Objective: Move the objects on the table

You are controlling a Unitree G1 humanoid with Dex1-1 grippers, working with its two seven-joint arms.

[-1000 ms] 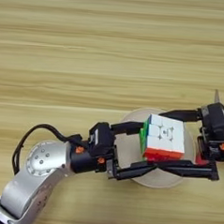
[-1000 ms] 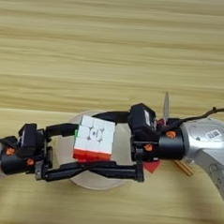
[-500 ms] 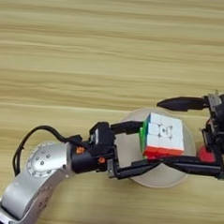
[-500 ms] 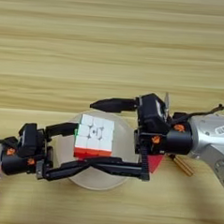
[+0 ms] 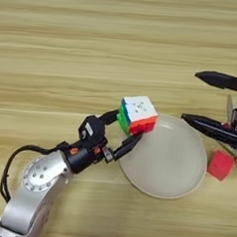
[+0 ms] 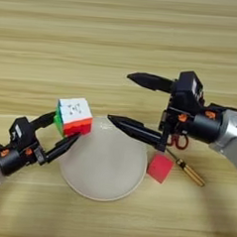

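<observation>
My left gripper is shut on the multicoloured puzzle cube, white face up, holding it at the left rim of the round cream plate. At the plate's right side my right gripper stands wide open, its long black fingers pointing left with nothing between them. The small red cube lies on the table just right of the plate, below the right gripper's lower finger. The screwdriver lies slanted beside the red cube, its thin shaft and orange handle showing.
A red scissors handle peeks out under the right gripper's body. The wooden table stretches bare across the far half and the left.
The right gripper has opened wide and pulled back to the right, away from the puzzle cube. The left gripper has carried the cube left, from the plate's middle to its left rim.
</observation>
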